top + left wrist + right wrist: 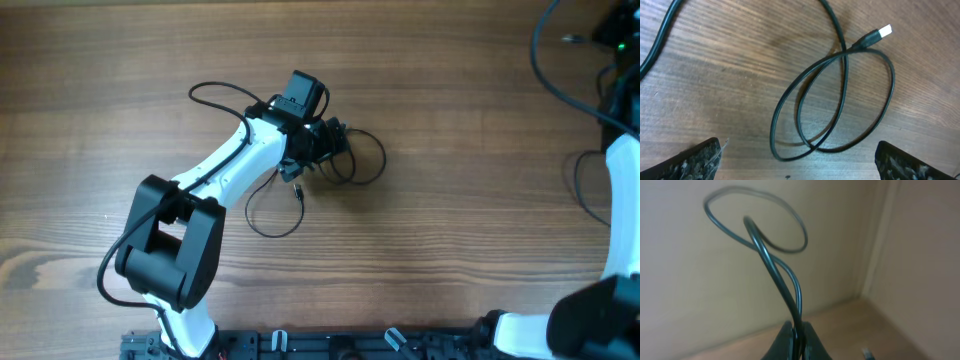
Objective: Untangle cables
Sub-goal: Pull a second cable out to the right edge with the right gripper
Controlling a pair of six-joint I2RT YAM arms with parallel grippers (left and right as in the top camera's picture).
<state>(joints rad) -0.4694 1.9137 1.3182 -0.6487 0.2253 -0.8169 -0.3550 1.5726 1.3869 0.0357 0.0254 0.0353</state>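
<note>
Two robot arms work at a wooden table (450,250) strewn with thin black cables (845,54). From overhead, the left arm (235,160) reaches to the middle of the table, and the left gripper (328,140) hides part of the loops lying around and under it. One loop bulges to its right, and another trails toward the near edge, ending in a small plug (298,192). The left wrist camera shows what the arm covers from above. Its fingers (695,160) are spread wide and released, gripping nothing. On the wood in front of them a cable crosses over itself in a double loop, with a silver-tipped plug (883,31) at its far end. From overhead only part of the right arm (622,200) shows at the table's right edge, and its tool is out of frame. The right wrist camera supplies it: the right gripper (796,340) is clenched on a held cable (785,287), which rises from the fingers into a blurred loop against a pale wall (690,280).
</note>
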